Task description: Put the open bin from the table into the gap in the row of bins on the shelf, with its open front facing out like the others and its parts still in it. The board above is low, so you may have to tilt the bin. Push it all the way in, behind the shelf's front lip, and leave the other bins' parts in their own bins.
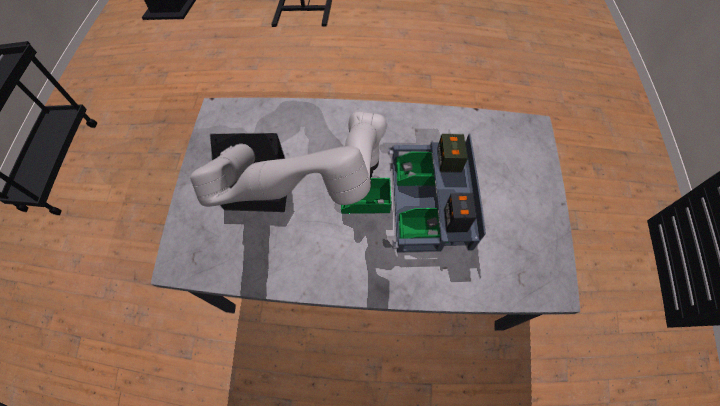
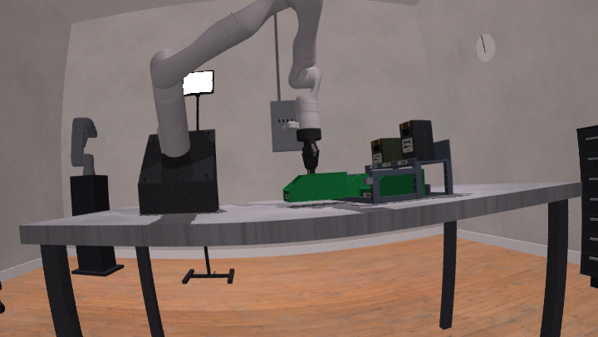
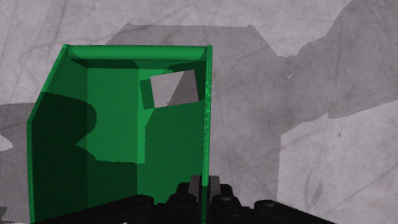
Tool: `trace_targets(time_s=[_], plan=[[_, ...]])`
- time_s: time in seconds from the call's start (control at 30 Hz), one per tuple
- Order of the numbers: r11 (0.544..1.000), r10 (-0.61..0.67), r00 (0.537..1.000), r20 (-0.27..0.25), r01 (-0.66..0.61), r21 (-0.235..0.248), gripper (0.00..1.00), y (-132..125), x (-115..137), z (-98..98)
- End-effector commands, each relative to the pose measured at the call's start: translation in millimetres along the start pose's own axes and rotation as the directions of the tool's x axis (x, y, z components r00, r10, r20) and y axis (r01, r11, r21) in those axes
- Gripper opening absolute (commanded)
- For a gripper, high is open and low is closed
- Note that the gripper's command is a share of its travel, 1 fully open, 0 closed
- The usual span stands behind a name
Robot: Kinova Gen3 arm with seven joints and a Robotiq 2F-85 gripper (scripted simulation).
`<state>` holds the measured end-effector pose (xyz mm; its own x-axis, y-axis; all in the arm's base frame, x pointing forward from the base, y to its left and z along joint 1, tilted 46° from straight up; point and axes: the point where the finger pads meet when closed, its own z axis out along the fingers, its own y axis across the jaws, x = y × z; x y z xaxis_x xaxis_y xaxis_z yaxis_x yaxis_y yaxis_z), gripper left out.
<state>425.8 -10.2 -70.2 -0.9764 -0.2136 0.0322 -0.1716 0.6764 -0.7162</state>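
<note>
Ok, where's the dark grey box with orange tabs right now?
The dark grey box with orange tabs stands on the grey shelf's upper board, at the near end in the exterior view, beside the olive-green box.

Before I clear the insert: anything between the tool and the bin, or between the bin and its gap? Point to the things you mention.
Tool (image 1: 373, 172) (image 2: 311, 170) to bin (image 1: 382, 190) (image 2: 320, 186) (image 3: 112, 115): nothing, it's clamped on a side wall. Bin to gap (image 1: 417, 199): no loose object visible; the shelf's front lip (image 1: 394, 198) crosses the entry, and the low board (image 1: 454, 180) (image 2: 392, 163) limits headroom.
</note>
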Motion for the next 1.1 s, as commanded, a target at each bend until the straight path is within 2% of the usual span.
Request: trace_targets(time_s=[0.0,0.37,0.53,1.07], plan=[[1.0,0.0,1.0,0.004,0.0,-0.001,0.1,0.5,1.4,1.7],[1.0,0.0,1.0,0.004,0.0,-0.001,0.1,0.5,1.4,1.7],[1.0,0.0,1.0,0.004,0.0,-0.001,0.1,0.5,7.9,10.2],[1.0,0.0,1.0,0.004,0.0,-0.001,0.1,0.6,10.7,13.8]])
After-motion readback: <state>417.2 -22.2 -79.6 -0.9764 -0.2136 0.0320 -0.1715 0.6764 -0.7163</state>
